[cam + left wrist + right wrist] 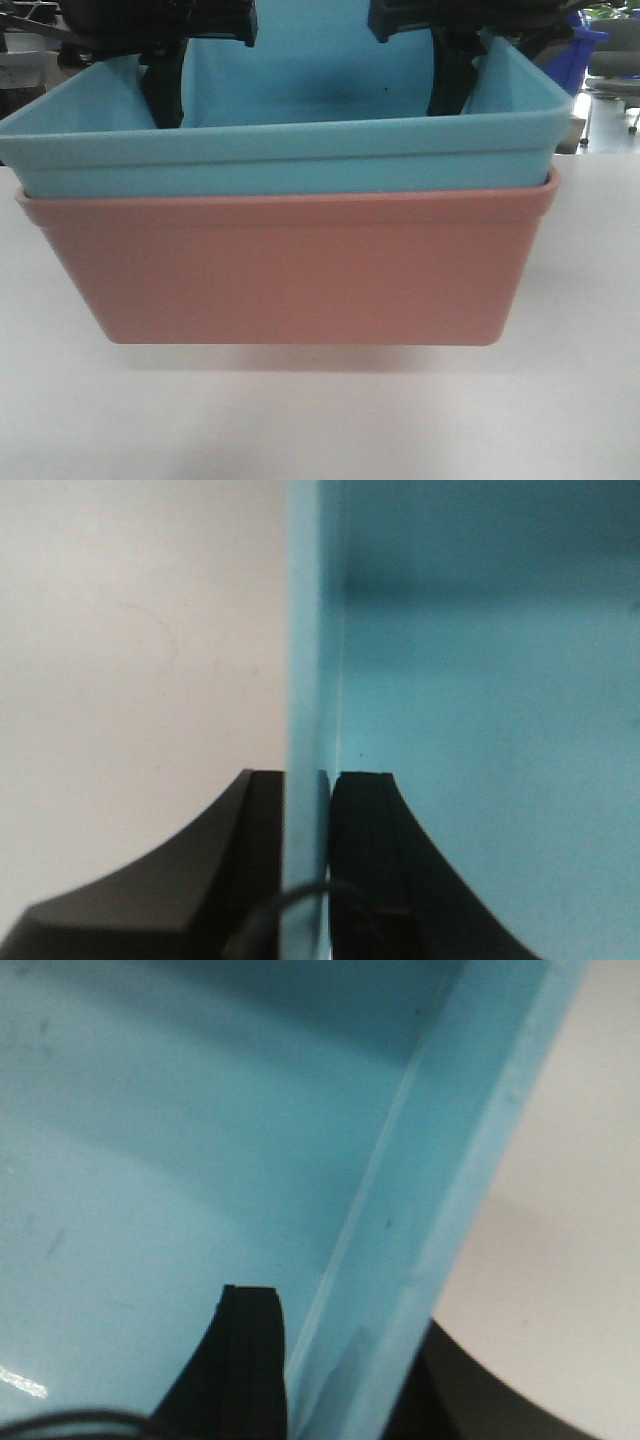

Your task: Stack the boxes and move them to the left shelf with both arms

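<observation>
Exterior front-facing view: a white surface (320,420) carries the nested stack; whether the stack's base rests on it or hangs just above it cannot be told. The left shelf is not in view.

The salmon pink box (300,270) is the outer, lower member. The sky-blue box (300,160) sits inside it, its rim standing above the pink rim. Both are upright, openings up, with the long axis running left to right across the view and a long wall facing the camera.

The left end effector (308,780) is clamped on the blue box's left end wall, one finger outside and one inside. The right end effector (345,1340) grips the right end wall likewise: the inner finger is plain, the outer shows only as a dark shape.

Handling, as a judgement: the boxes look light, thin-walled and smooth, stiff at the rim but liable to flex lower down. Opposed holds high on the two short walls suit them, since the pink box appears held only by the nesting fit and could slip off.
</observation>
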`<act>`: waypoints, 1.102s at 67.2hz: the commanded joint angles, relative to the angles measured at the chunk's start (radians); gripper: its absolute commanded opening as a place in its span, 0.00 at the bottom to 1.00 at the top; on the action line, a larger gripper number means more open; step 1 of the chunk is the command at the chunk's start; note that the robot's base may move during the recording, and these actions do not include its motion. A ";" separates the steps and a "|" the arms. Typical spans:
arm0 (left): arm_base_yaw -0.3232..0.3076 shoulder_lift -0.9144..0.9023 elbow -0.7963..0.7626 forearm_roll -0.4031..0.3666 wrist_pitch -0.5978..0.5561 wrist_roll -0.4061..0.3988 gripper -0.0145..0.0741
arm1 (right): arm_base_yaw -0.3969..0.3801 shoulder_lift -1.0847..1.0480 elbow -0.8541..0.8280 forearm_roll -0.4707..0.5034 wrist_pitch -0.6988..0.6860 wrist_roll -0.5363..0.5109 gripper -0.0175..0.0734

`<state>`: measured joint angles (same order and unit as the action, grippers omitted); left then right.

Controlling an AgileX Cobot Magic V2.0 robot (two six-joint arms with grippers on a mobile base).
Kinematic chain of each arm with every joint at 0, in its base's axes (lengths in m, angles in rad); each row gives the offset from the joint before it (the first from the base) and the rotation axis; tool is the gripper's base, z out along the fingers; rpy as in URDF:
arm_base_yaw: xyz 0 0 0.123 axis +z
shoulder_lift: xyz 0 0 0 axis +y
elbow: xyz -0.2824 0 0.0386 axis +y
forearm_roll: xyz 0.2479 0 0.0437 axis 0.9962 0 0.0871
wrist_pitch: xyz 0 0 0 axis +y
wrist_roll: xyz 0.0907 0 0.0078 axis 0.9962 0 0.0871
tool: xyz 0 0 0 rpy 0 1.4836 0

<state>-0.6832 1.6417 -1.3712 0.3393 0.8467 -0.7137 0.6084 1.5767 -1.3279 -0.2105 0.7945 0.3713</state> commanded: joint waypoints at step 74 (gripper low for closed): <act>-0.041 -0.047 -0.053 -0.067 -0.293 -0.010 0.16 | 0.046 -0.041 -0.048 0.158 -0.269 -0.005 0.25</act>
<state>-0.6832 1.6417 -1.3712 0.3403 0.8467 -0.7137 0.6084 1.5805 -1.3279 -0.2105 0.7945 0.3731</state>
